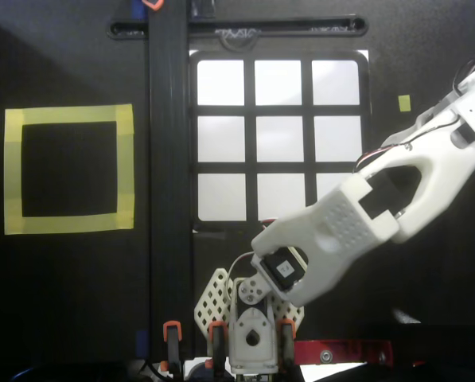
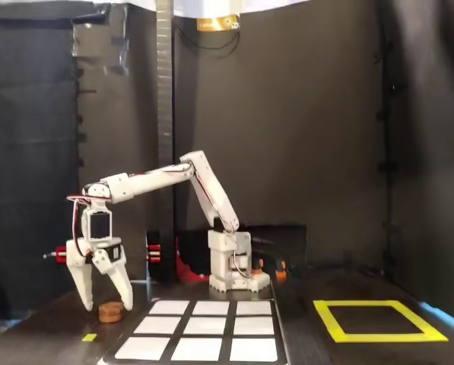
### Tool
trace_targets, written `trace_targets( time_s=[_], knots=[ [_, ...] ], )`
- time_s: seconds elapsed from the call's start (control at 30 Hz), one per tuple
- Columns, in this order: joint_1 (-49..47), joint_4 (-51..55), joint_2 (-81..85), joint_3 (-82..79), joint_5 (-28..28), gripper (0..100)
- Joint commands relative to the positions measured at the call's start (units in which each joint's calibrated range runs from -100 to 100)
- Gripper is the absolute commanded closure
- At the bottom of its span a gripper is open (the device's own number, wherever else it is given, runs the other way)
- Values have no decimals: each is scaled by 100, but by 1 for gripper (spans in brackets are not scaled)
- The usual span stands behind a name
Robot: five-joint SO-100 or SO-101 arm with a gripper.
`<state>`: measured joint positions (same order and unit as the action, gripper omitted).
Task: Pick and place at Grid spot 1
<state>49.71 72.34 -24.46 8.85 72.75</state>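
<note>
The pick is in hand: in the fixed view the gripper (image 2: 105, 302) hangs with fingers spread astride a small brown disc (image 2: 111, 311) on the table left of the grid, seemingly not yet gripped. Closing on it comes next, then a carry to Grid spot 1 (image 1: 220, 83), the empty upper-left cell in the overhead view.

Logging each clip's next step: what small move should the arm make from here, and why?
Probably lower a little and close. In the fixed view the white two-finger gripper hangs open, its fingertips on either side of the small round brown disc on the black table, left of the white nine-cell grid. The disc is not gripped yet.
</note>
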Motion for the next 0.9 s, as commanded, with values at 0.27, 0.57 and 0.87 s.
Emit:
trace_targets(
  time_s=[0.27,0.57,0.87],
  knots=[
    [27,-49,-258,142,98,68],
    [43,-57,-301,142,117,90],
    [-57,615,798,169,83,90]
  ],
)
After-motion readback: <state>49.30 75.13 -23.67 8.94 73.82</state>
